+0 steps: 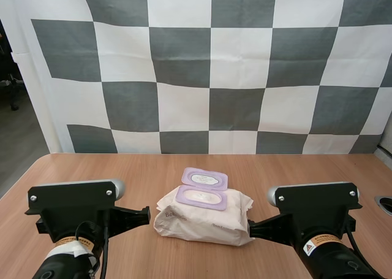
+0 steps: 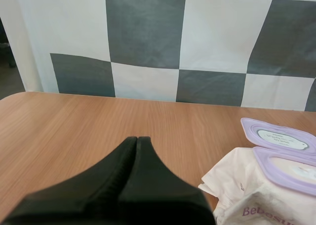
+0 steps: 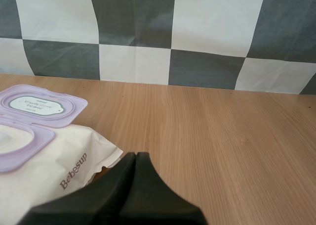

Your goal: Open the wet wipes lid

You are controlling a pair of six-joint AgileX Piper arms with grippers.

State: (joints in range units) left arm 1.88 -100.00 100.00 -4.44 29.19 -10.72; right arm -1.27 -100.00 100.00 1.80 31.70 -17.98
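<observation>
A cream pack of wet wipes [image 1: 205, 217] lies on the wooden table between my two arms. Its purple lid [image 1: 205, 179] is flipped back and lies flat beyond the purple-rimmed opening [image 1: 201, 198]. My left gripper [image 1: 146, 214] sits just left of the pack, shut on nothing, its fingers together as one dark wedge [image 2: 137, 141]. My right gripper [image 1: 252, 228] rests at the pack's right end, also shut and empty, a single wedge [image 3: 135, 157]. The open lid [image 2: 279, 136] and pack [image 2: 256, 195] show beside the left wedge, and the lid [image 3: 42, 104] and pack [image 3: 54, 170] beside the right one.
The wooden table [image 1: 122, 168] stretches bare to the back on both sides of the pack. A round dark hole [image 1: 384, 203] sits at the table's right edge.
</observation>
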